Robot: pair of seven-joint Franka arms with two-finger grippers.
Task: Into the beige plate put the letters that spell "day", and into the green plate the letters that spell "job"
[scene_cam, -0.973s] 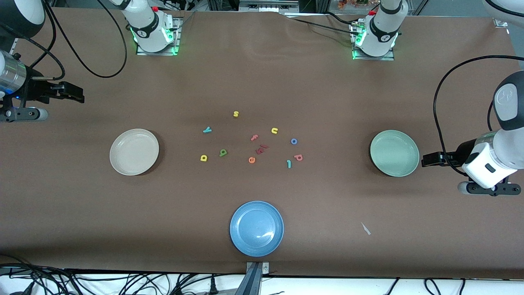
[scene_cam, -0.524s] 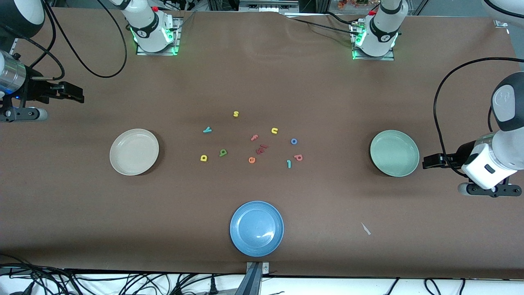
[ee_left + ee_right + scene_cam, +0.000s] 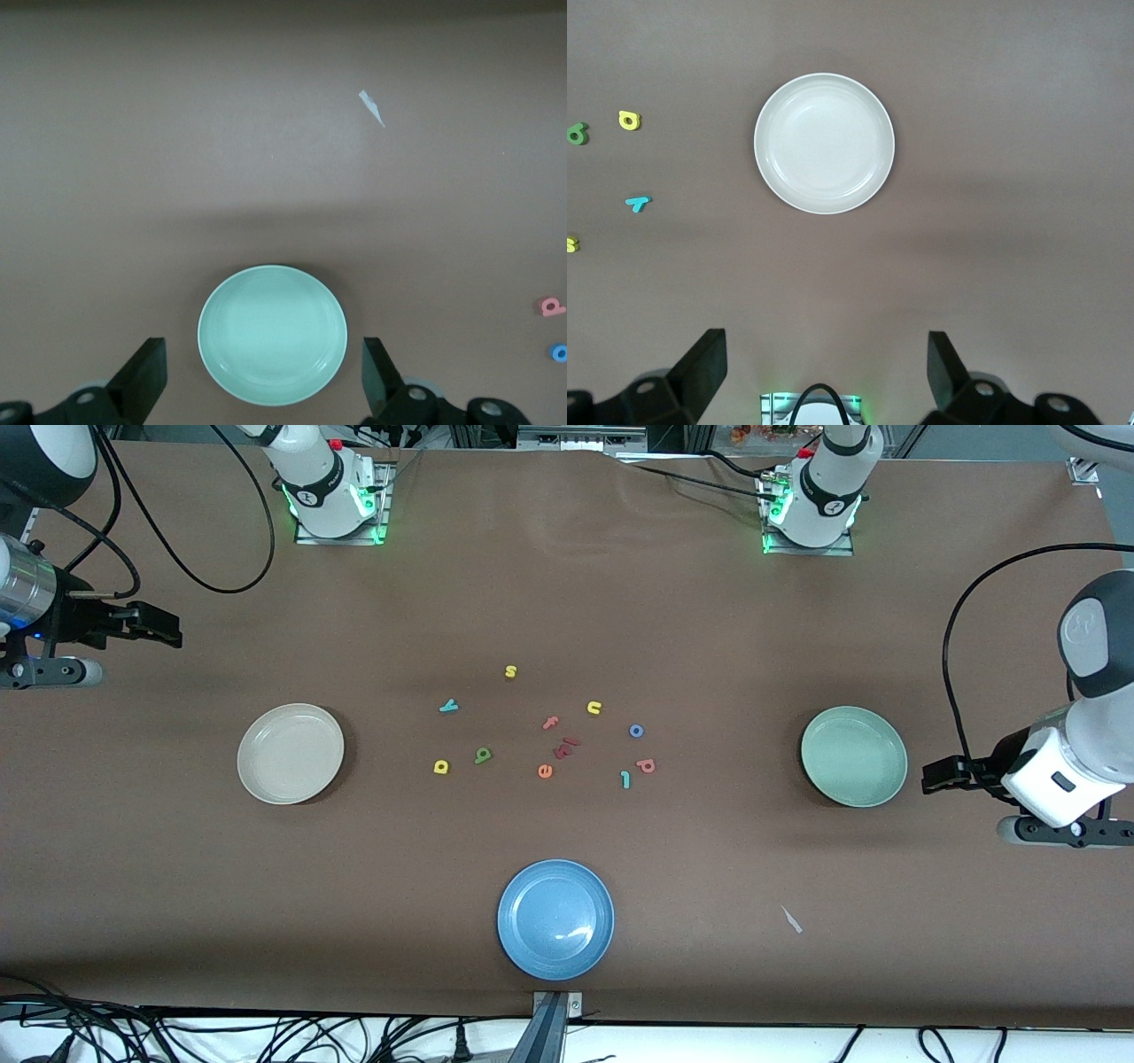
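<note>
The beige plate (image 3: 291, 753) (image 3: 824, 143) and the green plate (image 3: 854, 755) (image 3: 271, 335) hold nothing. Between them on the cloth lie the yellow "d" (image 3: 440, 766) (image 3: 629, 119), green "a" (image 3: 483, 755), teal "y" (image 3: 448, 707) (image 3: 638, 203), blue "o" (image 3: 636, 731) (image 3: 559, 352), pinkish "b" (image 3: 646, 765) (image 3: 551, 306) and teal "j" (image 3: 625, 779). My left gripper (image 3: 927, 774) (image 3: 264, 370) hangs open beside the green plate, at the left arm's end of the table. My right gripper (image 3: 174, 631) (image 3: 824, 365) waits open at the right arm's end, holding nothing.
A blue plate (image 3: 555, 919) sits near the table's front edge. A yellow "s" (image 3: 510, 671), yellow "u" (image 3: 594, 708), pink "f" (image 3: 551, 723), orange "e" (image 3: 545, 771) and dark red pieces (image 3: 567, 746) lie among the letters. A white scrap (image 3: 791, 919) (image 3: 372, 107) lies nearer the front camera than the green plate.
My left gripper has drifted slightly away from the green plate, toward the left arm's end of the table. The right arm and the letters have not moved.
</note>
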